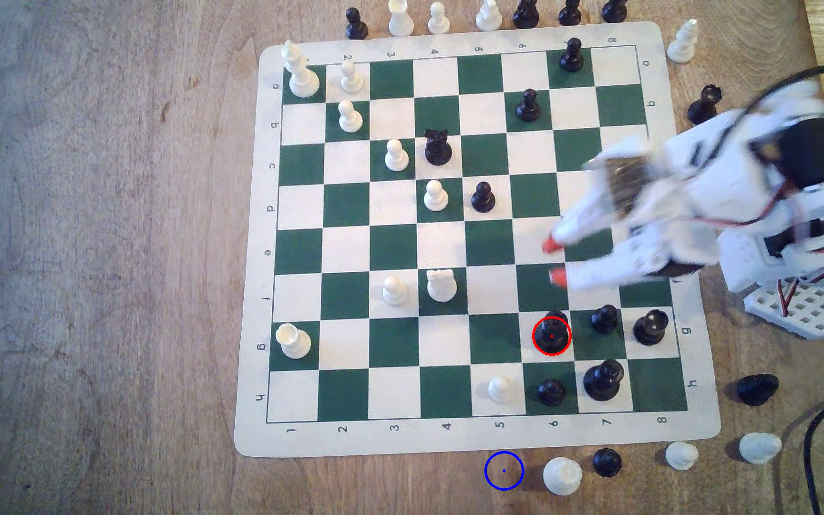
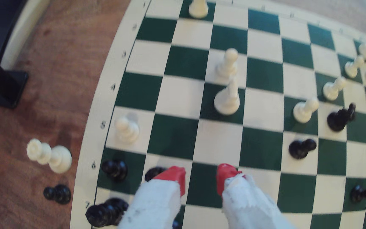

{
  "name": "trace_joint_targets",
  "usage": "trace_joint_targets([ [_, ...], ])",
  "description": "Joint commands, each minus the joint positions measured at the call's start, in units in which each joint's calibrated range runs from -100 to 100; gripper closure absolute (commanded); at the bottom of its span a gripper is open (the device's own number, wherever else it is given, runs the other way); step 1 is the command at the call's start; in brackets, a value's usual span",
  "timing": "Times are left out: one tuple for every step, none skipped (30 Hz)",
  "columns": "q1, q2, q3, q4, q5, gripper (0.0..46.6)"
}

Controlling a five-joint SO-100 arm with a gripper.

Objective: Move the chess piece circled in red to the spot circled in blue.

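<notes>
Red-tipped fingers (image 2: 200, 178) stand apart and empty above the board (image 1: 251, 346); we judge they must descend squarely over the chess piece (image 1: 551, 335) on g6, clear of the pawn (image 1: 604, 318) beside it, before carrying to the spot (image 1: 503, 471) on the worktop (image 1: 103, 247)

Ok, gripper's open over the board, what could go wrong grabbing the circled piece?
The chess piece has a black pawn on the next square, so an open gripper coming down could knock it. The spot sits beside a white piece off the board; a loose placement might bump that.
</notes>
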Motion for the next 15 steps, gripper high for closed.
trace_joint_targets([
  [-1.81, 9.54, -10.0, 2.85, -1.66, 33.6],
  [-1.89, 10.05, -10.09, 2.93, -1.9, 32.1],
  [-1.97, 10.47, -10.09, 2.93, -2.0, 31.5],
  [-2.04, 10.9, -10.09, 2.93, -2.0, 30.8],
  [-2.43, 11.66, -10.0, 3.42, -2.25, 29.3],
  [-2.67, 12.0, -10.0, 3.51, -2.3, 28.9],
  [-2.9, 12.25, -9.82, 3.67, -2.44, 28.6],
  [-3.22, 12.51, -9.73, 4.0, -2.49, 28.7],
  [-3.45, 12.85, -9.64, 4.16, -2.54, 29.3],
  [-3.92, 13.78, -9.19, 4.49, -2.59, 31.9],
  [-4.16, 14.21, -9.01, 4.65, -2.64, 32.0],
  [-4.31, 14.46, -8.82, 4.65, -2.83, 31.9],
  [-4.47, 14.46, -8.73, 4.65, -2.93, 31.6],
  [-4.47, 14.55, -8.64, 4.49, -3.08, 31.1],
  [-4.47, 14.72, -8.64, 4.41, -3.13, 31.2],
])
